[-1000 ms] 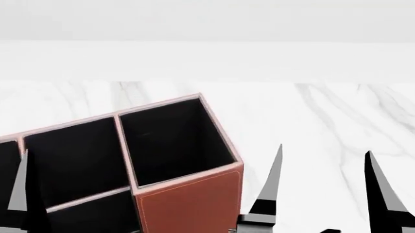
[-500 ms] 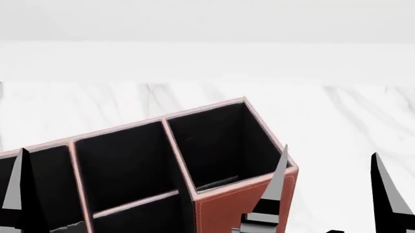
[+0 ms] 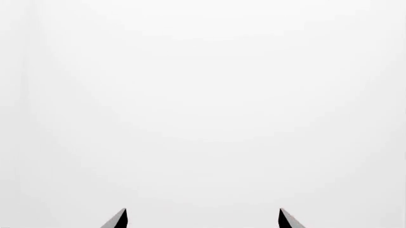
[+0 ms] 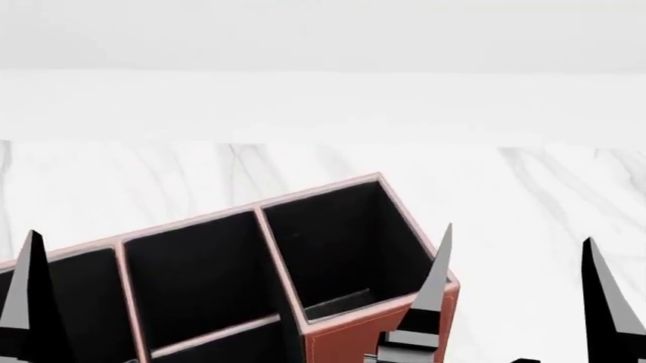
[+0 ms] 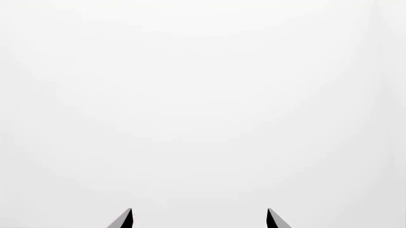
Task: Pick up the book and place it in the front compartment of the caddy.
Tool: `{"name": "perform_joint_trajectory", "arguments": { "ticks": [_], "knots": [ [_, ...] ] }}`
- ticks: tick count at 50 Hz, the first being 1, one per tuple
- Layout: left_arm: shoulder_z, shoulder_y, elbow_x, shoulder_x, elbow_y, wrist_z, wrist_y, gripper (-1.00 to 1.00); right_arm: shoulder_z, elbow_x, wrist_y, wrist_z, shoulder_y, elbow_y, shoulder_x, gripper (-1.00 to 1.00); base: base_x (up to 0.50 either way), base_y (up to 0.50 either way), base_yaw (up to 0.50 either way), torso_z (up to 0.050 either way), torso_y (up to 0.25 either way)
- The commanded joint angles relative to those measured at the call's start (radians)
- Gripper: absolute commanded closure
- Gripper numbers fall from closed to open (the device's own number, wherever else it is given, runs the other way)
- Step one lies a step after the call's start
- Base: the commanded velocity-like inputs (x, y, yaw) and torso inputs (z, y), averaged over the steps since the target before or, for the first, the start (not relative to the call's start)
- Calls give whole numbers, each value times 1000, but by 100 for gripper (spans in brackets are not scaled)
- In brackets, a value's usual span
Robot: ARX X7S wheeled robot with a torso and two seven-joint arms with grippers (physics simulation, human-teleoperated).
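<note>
The red-brown caddy (image 4: 349, 340) with pale stitched rims and black compartments sits on the marble table at the lower left and middle of the head view. The book is out of view. My right gripper (image 4: 517, 234) is open and empty, its fingertips pointing up; one fingertip (image 4: 441, 249) overlaps the caddy's right corner in the picture. Of my left gripper only one fingertip (image 4: 30, 261) shows, at the lower left edge. In the wrist views the left gripper (image 3: 203, 211) and the right gripper (image 5: 199, 211) show wide-apart tips against blank white, with nothing between them.
The white marble table (image 4: 525, 197) stretches to the right of and behind the caddy. A plain white wall (image 4: 323, 98) lies behind its far edge.
The view has tilted slightly, so the caddy and table edge sit lower in the picture than half a second ago. Over the whole second the caddy shifted right in view. The grippers stay open.
</note>
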Motion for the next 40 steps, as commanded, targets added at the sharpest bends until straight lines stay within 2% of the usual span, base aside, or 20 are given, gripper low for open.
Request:
{"name": "perform_joint_trajectory", "arguments": {
  "ticks": [1,8,9,11,16,18,19,26,28,29,32,34,40],
  "knots": [
    [-1,0,-14,-11,8,-14,-2,-100,-9,1,10,16,5,-2,11,-100,0,0,0,49,0],
    [0,-4,-23,-18,7,-25,-3,-100,-21,-32,67,56,24,-7,16,-100,0,0,0,49,0],
    [0,-3,-25,-18,3,-24,1,-100,-32,-51,7,47,17,10,21,-100,0,0,0,49,0],
    [2,-12,-29,-16,6,-33,-13,-100,-44,-73,24,57,20,6,25,-100,0,0,0,40,0],
    [-3,-11,-64,-8,6,-34,0,-100,-41,-53,6,50,14,0,28,-100,0,0,0,0,0],
    [-17,9,-138,0,12,7,62,-100,-37,-46,7,50,15,-4,30,-100,0,0,0,0,0],
    [-5,-2,-134,-15,17,-5,16,-100,-34,-43,6,49,14,-8,33,-100,0,0,0,0,0],
    [36,-40,-151,-58,39,1,51,-100,-31,-32,2,50,8,-21,40,-100,0,0,0,0,0],
    [29,-50,-189,-64,31,0,45,-100,-32,-30,6,52,11,-24,41,-100,0,0,0,0,0],
    [-39,-41,-325,-23,7,-7,102,-100,-33,-29,4,51,11,-22,42,-100,0,0,0,0,0],
    [-31,-71,-327,-64,11,-19,51,-100,-34,-28,-1,51,12,-18,44,-100,0,0,0,0,0],
    [-56,-131,-424,-128,22,-64,-57,-100,-36,-28,-9,50,10,-9,45,-100,0,0,0,0,0],
    [-35,-197,-535,-205,33,-66,-123,-100,-38,-25,-5,54,13,-13,50,-100,0,0,0,0,0]
  ]
}}
